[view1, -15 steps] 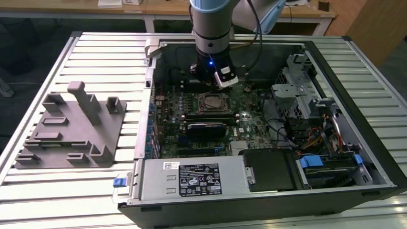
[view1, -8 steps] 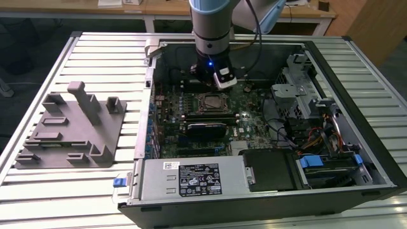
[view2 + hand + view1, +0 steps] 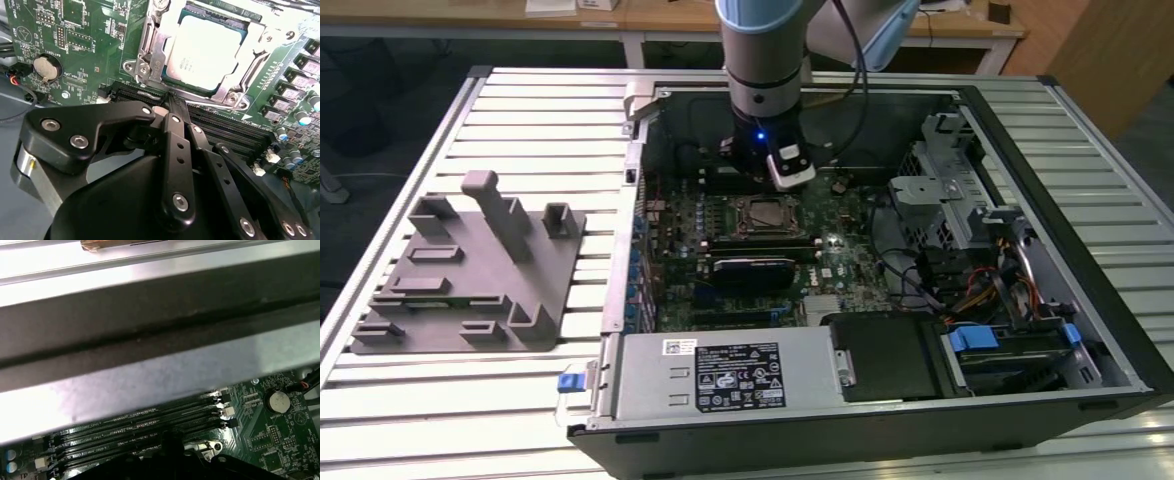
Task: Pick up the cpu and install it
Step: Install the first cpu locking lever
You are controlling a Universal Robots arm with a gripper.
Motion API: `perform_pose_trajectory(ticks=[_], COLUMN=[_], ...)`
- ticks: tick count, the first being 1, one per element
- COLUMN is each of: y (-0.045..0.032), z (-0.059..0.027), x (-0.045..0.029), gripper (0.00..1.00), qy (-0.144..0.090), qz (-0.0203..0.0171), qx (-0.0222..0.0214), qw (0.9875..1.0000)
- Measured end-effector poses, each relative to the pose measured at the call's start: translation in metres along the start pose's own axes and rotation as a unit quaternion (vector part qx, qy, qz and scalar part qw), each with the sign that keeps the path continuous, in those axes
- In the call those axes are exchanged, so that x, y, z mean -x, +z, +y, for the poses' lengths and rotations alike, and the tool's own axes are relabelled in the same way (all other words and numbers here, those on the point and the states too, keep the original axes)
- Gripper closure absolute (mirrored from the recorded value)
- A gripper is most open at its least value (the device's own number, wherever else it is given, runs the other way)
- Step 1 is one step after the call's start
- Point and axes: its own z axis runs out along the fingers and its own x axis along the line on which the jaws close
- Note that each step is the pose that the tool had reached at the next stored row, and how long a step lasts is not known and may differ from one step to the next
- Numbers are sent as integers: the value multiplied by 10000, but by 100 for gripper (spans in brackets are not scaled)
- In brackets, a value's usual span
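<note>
We see the gripper with its jaws closed together and holding nothing, its tip over the memory slots just beside the socket. The cpu sits in that socket on the motherboard, inside the open computer case.

Arm pointing straight down
Wrist is vertical; the black gripper hangs at the bottom; in the second wrist view its fingers sit pressed together, nothing pinched between them
</note>
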Motion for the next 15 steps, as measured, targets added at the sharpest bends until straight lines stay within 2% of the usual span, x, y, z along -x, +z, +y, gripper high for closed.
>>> perform_pose_trajectory(ticks=[5,15], y=[14,34], z=[10,4], x=[-8,-17], gripper=[89,89], qy=[192,276], qz=[-39,-60], qx=[-14,-21], qw=[9998,9996])
